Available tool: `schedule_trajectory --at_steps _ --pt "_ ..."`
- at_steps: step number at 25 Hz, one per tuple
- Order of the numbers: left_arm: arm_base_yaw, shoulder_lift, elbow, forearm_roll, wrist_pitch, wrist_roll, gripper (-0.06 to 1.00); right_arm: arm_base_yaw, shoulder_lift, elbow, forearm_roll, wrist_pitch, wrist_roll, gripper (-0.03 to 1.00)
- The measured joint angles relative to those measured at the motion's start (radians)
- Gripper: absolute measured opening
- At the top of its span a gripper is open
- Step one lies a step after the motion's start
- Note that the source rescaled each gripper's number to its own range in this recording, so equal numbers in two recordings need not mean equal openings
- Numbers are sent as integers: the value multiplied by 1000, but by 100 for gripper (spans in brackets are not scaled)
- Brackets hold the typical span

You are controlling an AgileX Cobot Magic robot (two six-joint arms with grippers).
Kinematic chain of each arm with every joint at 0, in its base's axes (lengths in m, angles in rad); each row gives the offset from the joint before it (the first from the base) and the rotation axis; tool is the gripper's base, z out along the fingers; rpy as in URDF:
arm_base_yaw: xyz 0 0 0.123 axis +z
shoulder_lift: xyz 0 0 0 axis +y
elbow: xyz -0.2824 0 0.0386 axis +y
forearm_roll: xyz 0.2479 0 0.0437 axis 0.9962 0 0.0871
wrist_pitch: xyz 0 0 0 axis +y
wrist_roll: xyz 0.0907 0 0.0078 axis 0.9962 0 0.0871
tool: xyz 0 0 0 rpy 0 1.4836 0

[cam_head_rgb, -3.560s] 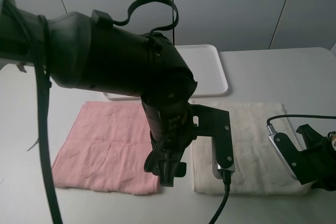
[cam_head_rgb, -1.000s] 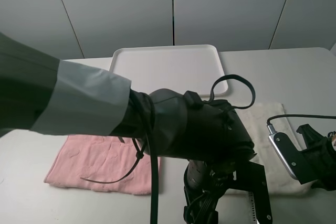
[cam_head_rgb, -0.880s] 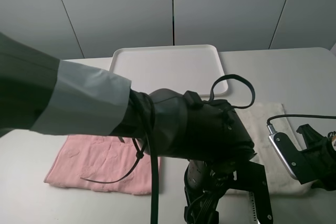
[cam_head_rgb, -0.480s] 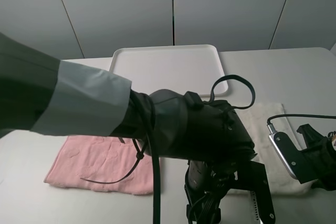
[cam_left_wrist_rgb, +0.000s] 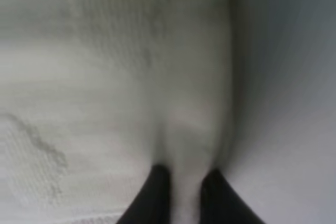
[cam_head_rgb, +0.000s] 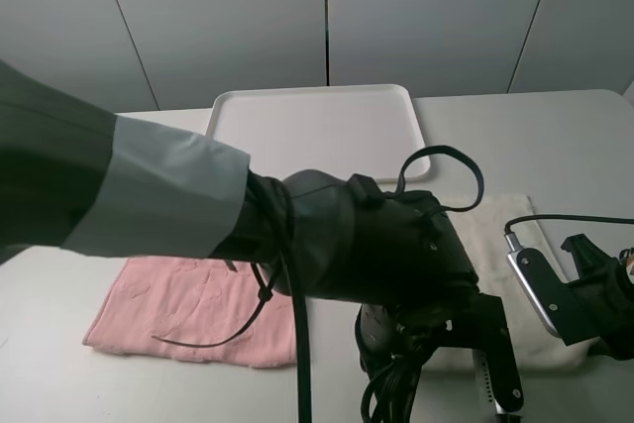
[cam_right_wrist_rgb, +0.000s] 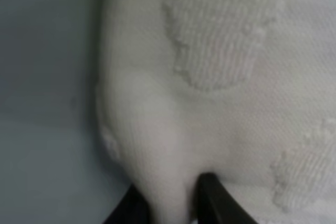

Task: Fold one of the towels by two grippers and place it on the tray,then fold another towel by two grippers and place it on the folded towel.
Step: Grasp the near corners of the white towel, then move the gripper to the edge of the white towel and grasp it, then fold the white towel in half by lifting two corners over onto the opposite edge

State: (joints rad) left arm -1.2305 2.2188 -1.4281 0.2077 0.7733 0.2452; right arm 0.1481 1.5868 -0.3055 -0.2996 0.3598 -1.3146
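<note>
A white towel (cam_head_rgb: 507,235) lies flat on the table at the right, its left part hidden under my left arm (cam_head_rgb: 376,255). In the left wrist view my left gripper (cam_left_wrist_rgb: 184,195) is shut on a pinched-up edge of the white towel (cam_left_wrist_rgb: 131,77). In the right wrist view my right gripper (cam_right_wrist_rgb: 173,203) is shut on a raised corner of the white towel (cam_right_wrist_rgb: 226,66). My right arm (cam_head_rgb: 594,304) sits at the towel's near right corner. A pink towel (cam_head_rgb: 188,309) lies flat at the left. The white tray (cam_head_rgb: 317,131) stands empty at the back.
My left arm and its cable (cam_head_rgb: 297,364) cover the middle foreground of the exterior high view. A black cable (cam_head_rgb: 575,220) runs to the right wrist. Bare table (cam_head_rgb: 525,136) lies right of the tray.
Since 3.6 s ago my left arm swung down and right to the white towel's near left part. Over the last second it only shifted slightly. The right arm stayed still.
</note>
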Motion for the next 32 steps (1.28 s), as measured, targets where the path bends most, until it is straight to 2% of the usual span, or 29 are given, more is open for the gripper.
schedule_trajectory --at_steps 1,2,6,9,10,18,22,32 --pt "0 0 0 28 -3 -19 4 0 0 0 0 0 0 22" --pt "0 2 0 51 -3 -36 2 0 0 0 3 0 3 22" --pt "0 2 0 112 -3 -78 0 0 0 0 5 0 43 21" --pt "0 2 0 118 -3 -85 0 0 -2 0 15 -14 54 4" --pt "0 2 0 118 -3 -85 0 0 -4 2 23 -17 58 1" --pt "0 2 0 120 -3 -107 0 0 -9 6 31 -24 67 0" --pt "6 -9 0 122 -11 -149 0 0 -30 11 61 -31 126 0" --pt "105 -96 0 99 -54 -165 0 0 -146 27 266 -43 239 0"
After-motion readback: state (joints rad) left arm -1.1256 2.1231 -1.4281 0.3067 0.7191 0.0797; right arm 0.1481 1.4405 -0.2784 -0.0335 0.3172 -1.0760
